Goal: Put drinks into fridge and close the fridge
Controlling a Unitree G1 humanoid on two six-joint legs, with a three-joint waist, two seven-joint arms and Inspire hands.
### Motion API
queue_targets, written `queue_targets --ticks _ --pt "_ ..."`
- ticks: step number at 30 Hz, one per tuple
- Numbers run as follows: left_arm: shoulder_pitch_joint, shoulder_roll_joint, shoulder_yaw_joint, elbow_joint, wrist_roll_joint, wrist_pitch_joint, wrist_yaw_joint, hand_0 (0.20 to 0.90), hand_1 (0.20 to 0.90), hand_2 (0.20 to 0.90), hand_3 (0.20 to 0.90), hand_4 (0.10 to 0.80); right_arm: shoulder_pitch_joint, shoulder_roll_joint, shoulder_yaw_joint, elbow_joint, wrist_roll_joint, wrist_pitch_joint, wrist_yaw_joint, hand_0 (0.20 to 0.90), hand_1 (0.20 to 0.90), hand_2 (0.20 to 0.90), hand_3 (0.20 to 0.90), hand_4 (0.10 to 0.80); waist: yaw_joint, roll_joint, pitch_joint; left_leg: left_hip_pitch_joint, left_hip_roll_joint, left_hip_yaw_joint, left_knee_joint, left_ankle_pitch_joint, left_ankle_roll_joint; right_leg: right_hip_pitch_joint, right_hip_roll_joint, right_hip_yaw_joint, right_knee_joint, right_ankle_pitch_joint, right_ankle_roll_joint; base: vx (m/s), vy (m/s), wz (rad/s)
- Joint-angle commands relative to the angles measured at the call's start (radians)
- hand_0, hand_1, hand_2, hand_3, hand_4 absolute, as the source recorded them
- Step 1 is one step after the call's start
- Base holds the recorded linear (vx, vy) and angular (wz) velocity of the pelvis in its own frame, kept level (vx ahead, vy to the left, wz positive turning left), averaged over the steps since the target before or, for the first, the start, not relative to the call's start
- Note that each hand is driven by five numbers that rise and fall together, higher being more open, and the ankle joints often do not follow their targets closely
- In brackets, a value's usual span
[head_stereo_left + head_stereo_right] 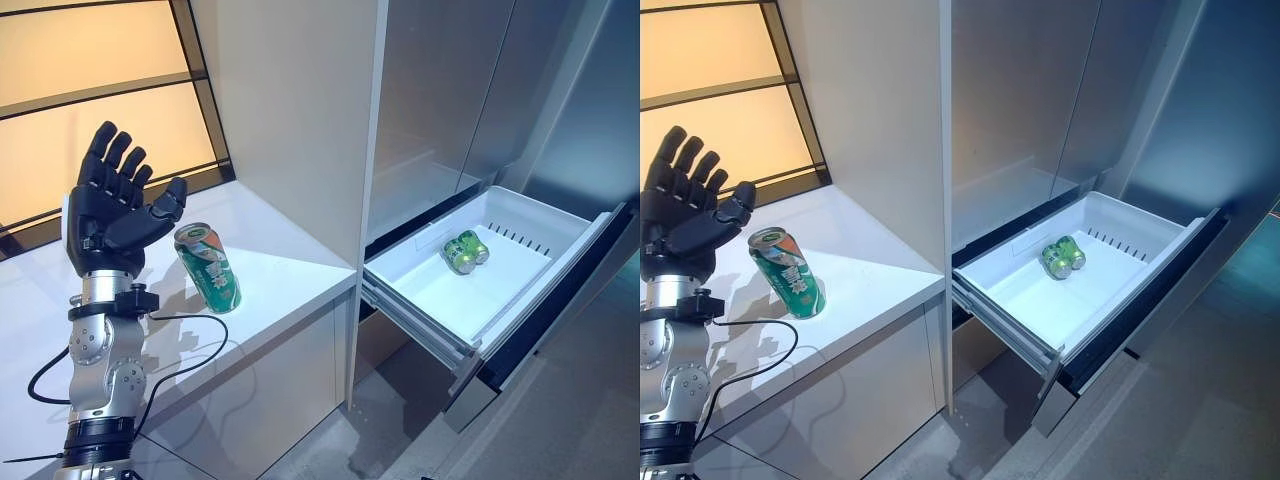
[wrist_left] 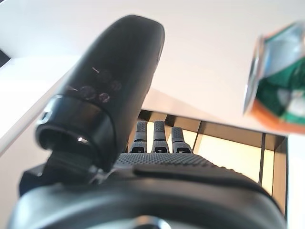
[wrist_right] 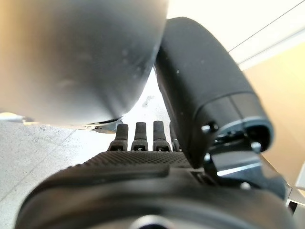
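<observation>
A green drink can (image 1: pixel 208 268) stands on the white counter (image 1: pixel 285 275), and it also shows in the left wrist view (image 2: pixel 279 90). My left hand (image 1: pixel 115 215) is raised just left of the can, open, with fingers spread and straight, not touching it. The fridge's white drawer (image 1: pixel 425 325) is pulled out to the right, below counter height. Green cans (image 1: pixel 466 251) lie on their sides in the drawer, near its back. My right hand (image 3: pixel 143 167) shows in its wrist view with straight fingers and holds nothing.
The tall grey fridge doors (image 1: pixel 440 100) above the drawer are shut. A white cabinet wall (image 1: pixel 300 110) stands between the counter and the fridge. A lit shelf unit lies behind the counter. Grey floor (image 1: pixel 560 420) lies around the open drawer.
</observation>
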Motion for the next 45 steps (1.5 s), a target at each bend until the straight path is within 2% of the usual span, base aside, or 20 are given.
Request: queue_targets --ticks 1,8,20,33,45 --pt "-0.092 0.056 0.026 -0.089 0.037 -0.034 -0.042 0.900 0.900 0.900 0.900 0.800 -0.042 0.041 0.011 0.027 -0.026 -0.027 0.016 0.900 0.900 0.900 0.900 0.800 0.003 -0.016 -0.028 0.003 -0.052 0.055 0.003 -0.040 0.041 0.002 -0.023 0.044 0.012 0.003 0.020 0.000 0.000 0.00" --pt "-0.068 0.074 0.029 -0.064 0.025 -0.022 -0.053 0.900 0.900 0.900 0.900 0.800 -0.046 0.033 0.008 0.023 -0.023 -0.022 0.020 0.900 0.900 0.900 0.900 0.800 0.008 -0.015 -0.025 0.001 -0.053 0.052 0.003 -0.038 0.040 0.003 -0.024 0.041 0.009 0.005 0.021 0.000 0.000 0.00" --pt "-0.049 0.061 0.034 -0.047 0.036 -0.002 -0.056 0.900 0.900 0.900 0.900 0.800 -0.050 0.030 0.001 0.019 -0.019 -0.016 0.016 0.900 0.900 0.900 0.900 0.800 0.011 -0.013 -0.022 0.000 -0.054 0.049 0.003 -0.037 0.040 0.003 -0.026 0.040 0.009 0.004 0.021 -0.011 0.001 0.00" --pt "-0.028 0.075 0.015 0.013 0.058 0.047 -0.108 0.900 0.900 0.900 0.900 0.800 -0.053 0.025 -0.006 0.019 -0.023 -0.015 0.019 0.900 0.900 0.900 0.900 0.800 0.010 -0.007 -0.018 0.010 -0.054 0.052 0.003 -0.046 0.042 0.011 -0.027 0.042 0.009 -0.001 0.025 0.000 0.000 0.00" --pt "-0.021 0.072 0.007 0.000 0.024 0.085 -0.168 0.900 0.900 0.900 0.900 0.800 -0.056 0.019 -0.010 0.008 -0.026 -0.005 0.020 0.900 0.900 0.900 0.900 0.800 0.011 -0.007 -0.012 0.004 -0.055 0.056 0.003 -0.034 0.043 0.005 -0.029 0.039 0.010 0.009 0.025 -0.010 0.001 0.00"
